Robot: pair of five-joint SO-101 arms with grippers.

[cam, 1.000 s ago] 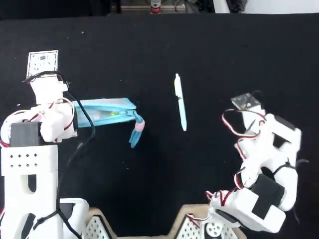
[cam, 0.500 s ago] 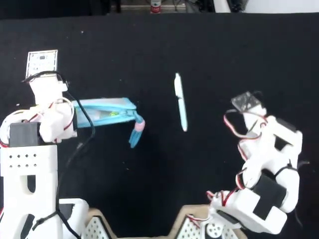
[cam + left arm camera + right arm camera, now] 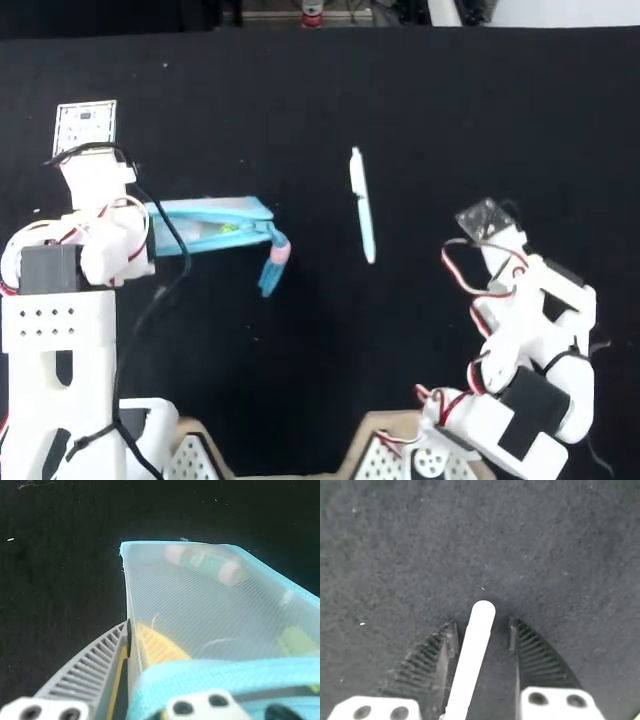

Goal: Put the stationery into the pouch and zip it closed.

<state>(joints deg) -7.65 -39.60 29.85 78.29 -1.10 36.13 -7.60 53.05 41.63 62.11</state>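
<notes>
Although the pouch [image 3: 205, 222] already held some stationery, the task stood only partly done. The left gripper [image 3: 131, 630] was clamped on one wall of the pouch, holding it at the left side of the black table [image 3: 420, 90]. The zip appeared undone. The pen [image 3: 362, 205] lay loose on the table between the two arms, well apart from the pouch. The right gripper [image 3: 482, 625] sat low over the table, and its jaws stood narrowly apart with a white rod [image 3: 472, 660] between them. The rod lay against one jaw with a gap to the other, so a firm grip could not be confirmed. Judged from this layout, the pen and any other loose item were left to load, followed by closing the zip.

The high view supplied the overall layout: pouch, pen, both arms, and the pink-and-blue pull tab [image 3: 275, 260] trailing from the pouch end nearer the pen. The left wrist view added the contents seen through the mesh wall: a green-and-pink cylinder [image 3: 205, 564] and a green item [image 3: 297, 640]. The right wrist view added the jaw spacing and the rod.
</notes>
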